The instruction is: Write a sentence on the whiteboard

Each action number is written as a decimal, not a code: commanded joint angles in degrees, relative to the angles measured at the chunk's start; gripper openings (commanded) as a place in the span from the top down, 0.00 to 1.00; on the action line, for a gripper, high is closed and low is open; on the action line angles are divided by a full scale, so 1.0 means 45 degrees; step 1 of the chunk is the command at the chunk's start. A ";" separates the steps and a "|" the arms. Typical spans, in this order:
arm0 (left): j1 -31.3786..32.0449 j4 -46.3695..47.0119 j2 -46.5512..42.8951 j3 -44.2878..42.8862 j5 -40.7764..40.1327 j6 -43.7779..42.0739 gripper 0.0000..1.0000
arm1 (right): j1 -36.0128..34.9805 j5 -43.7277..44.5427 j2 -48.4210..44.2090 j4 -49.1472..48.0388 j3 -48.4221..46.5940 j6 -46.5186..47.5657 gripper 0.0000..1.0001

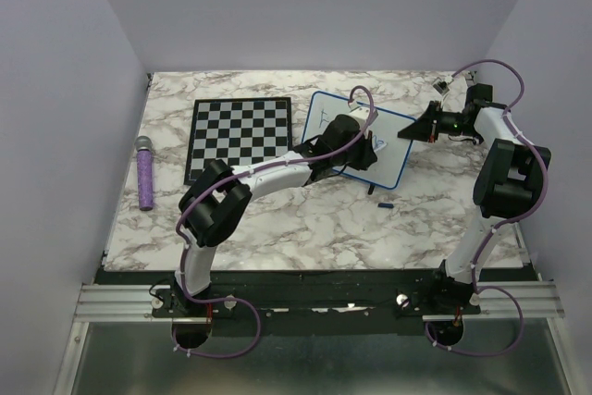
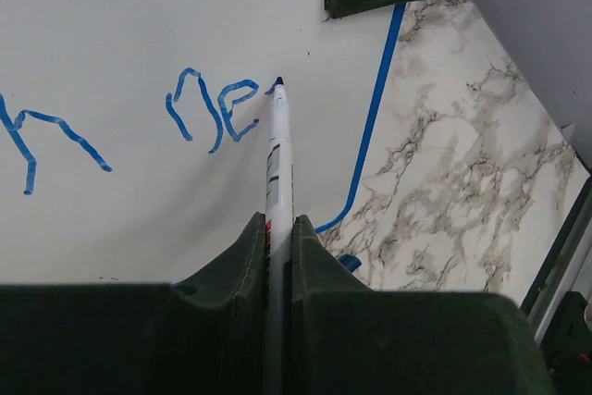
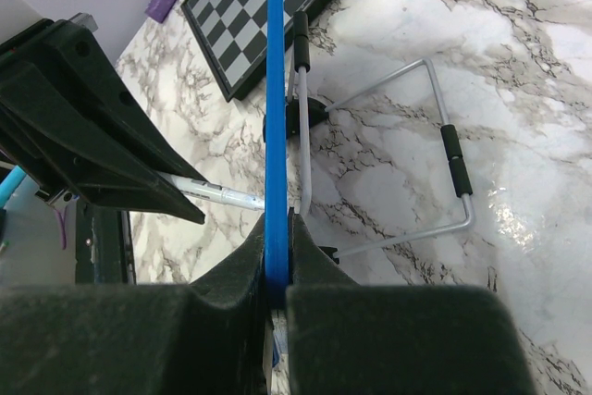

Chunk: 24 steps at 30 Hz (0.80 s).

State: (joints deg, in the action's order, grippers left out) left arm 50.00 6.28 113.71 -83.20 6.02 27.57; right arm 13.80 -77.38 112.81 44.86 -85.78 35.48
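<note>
The whiteboard (image 1: 393,150) stands tilted on the far half of the marble table (image 1: 305,219), just right of the chessboard (image 1: 239,131) and propped from behind by a wire stand (image 3: 450,145).

The left gripper (image 2: 277,224) is clenched on a white marker (image 2: 277,145), which runs straight out between its fingers. The marker's dark tip touches the white surface just right of the blue letters "ne". These letters belong to the sentence (image 2: 208,108); an "h" sits further left, and the rest is out of view.

The right gripper (image 3: 276,228) is clamped on the board's blue frame at its right edge, and the frame runs edge-on between its fingers.

A small blue cap (image 1: 386,203) lies on the table near the board's near corner. A purple cylinder (image 1: 145,173) lies by the left edge.
</note>
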 commanded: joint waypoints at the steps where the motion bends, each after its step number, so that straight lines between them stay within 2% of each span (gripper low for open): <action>1: 0.0042 -0.0341 0.0375 -0.0359 -0.0440 -0.0151 1.00 | -0.0099 0.0439 -0.0246 -0.0086 -0.0294 0.0552 1.00; 24: 0.0061 -0.1006 0.0122 0.0304 -0.0420 -0.0072 1.00 | -0.0099 0.0439 -0.0265 -0.0047 -0.0294 0.0552 0.99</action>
State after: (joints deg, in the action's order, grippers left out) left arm 50.09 4.51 114.04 -83.59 5.82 27.33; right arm 13.80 -77.28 112.81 45.06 -85.78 35.55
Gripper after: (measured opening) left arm 0.173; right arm 0.113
